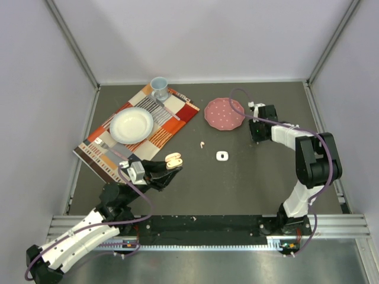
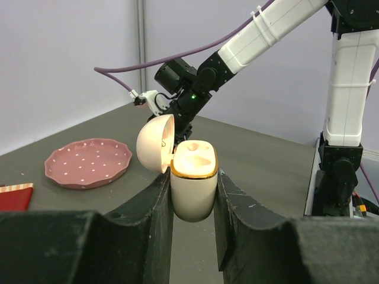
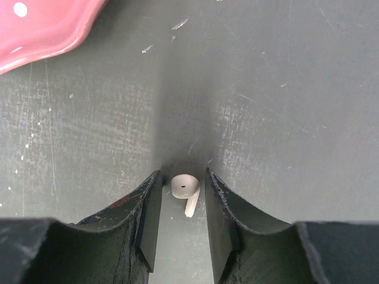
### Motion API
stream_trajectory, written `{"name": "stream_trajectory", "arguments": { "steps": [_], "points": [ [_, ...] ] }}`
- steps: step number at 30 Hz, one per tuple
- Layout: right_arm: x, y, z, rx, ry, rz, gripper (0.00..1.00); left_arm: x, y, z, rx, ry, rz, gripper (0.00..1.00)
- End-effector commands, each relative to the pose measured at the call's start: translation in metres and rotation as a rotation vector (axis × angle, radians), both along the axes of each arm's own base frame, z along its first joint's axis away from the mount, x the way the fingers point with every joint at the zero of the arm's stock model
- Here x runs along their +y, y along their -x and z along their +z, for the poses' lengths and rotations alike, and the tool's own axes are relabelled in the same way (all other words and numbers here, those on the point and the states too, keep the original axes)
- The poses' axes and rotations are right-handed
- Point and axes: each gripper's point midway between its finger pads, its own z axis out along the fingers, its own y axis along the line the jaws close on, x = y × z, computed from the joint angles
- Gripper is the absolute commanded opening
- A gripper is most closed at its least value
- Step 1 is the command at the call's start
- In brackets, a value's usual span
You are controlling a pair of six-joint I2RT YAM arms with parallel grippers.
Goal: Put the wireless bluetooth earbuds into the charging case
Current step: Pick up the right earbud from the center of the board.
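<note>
My left gripper is shut on an open cream charging case with a gold rim and holds it above the table. In the left wrist view the case stands upright between the fingers, its lid swung back to the left. My right gripper is down at the table beside the pink plate. In the right wrist view its jaws are open around a white earbud lying on the table, with small gaps on both sides. Another earbud and a small white case lie mid-table.
A pink dotted plate sits just left of the right gripper; it also shows in the right wrist view. A striped placemat at the back left carries a white bowl and a pale blue cup.
</note>
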Motion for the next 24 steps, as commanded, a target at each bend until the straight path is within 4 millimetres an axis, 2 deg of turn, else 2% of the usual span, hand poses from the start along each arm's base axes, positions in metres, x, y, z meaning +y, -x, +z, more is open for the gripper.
{"name": "stream_trajectory", "arguments": {
  "steps": [1, 6, 15, 24],
  "points": [
    [-0.008, -0.002, -0.010, 0.034, 0.023, 0.004, 0.34, 0.004, 0.006, 0.029, -0.054, 0.057, -0.009, 0.00],
    [-0.009, 0.001, -0.012, 0.050, 0.030, 0.003, 0.32, 0.004, 0.006, 0.028, -0.048, 0.055, -0.010, 0.00],
    [-0.008, 0.010, -0.002, 0.040, 0.020, 0.006, 0.33, 0.004, 0.008, 0.028, -0.049, 0.058, -0.016, 0.00],
    [-0.013, 0.010, -0.005, 0.052, 0.036, 0.000, 0.33, 0.005, 0.008, 0.031, -0.056, 0.058, -0.010, 0.00]
  ]
}}
